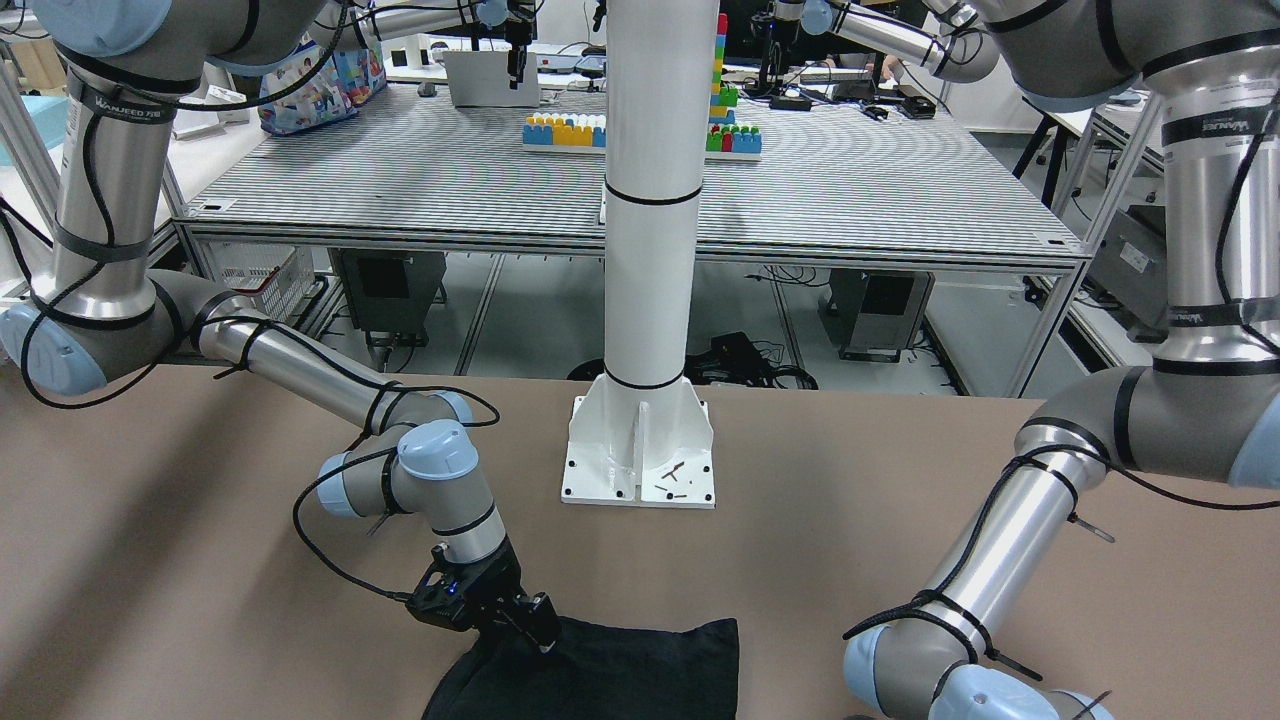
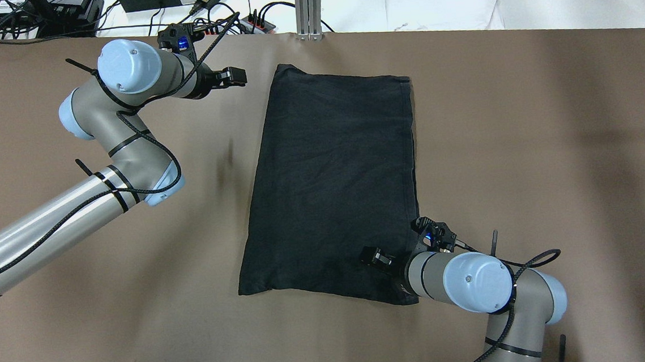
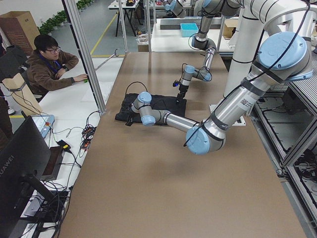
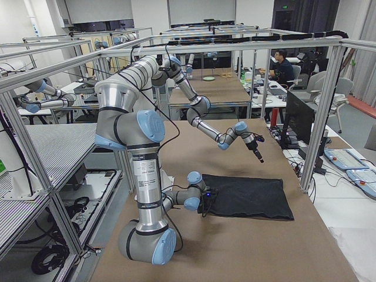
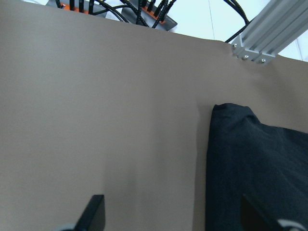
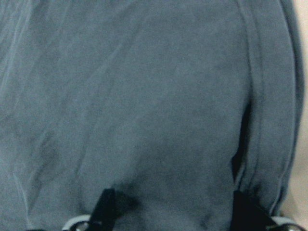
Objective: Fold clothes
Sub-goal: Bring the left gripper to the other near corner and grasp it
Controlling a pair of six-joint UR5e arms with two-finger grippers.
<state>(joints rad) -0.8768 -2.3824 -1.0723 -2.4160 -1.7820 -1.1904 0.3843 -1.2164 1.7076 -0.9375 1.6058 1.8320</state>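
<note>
The clothes are one black garment [image 2: 334, 180] lying flat as a rough rectangle in the middle of the brown table [image 2: 523, 133]; no white logo shows. My left gripper [image 2: 234, 76] is open and empty, hovering just left of the garment's far left corner [image 5: 250, 159]. Its fingers [image 5: 94, 214] are spread wide above bare table. My right gripper [image 2: 376, 255] is open over the garment's near right corner, with its fingers [image 6: 103, 209] spread on or just above the fabric [image 6: 159, 106]. It also shows in the front-facing view [image 1: 540, 628].
The white pedestal base [image 1: 640, 450] stands at the robot's side of the table. Cables and power strips [image 2: 173, 1], an aluminium post [image 2: 308, 6] and a white sheet [image 2: 440, 2] lie beyond the far edge. An operator [image 3: 49, 67] sits there.
</note>
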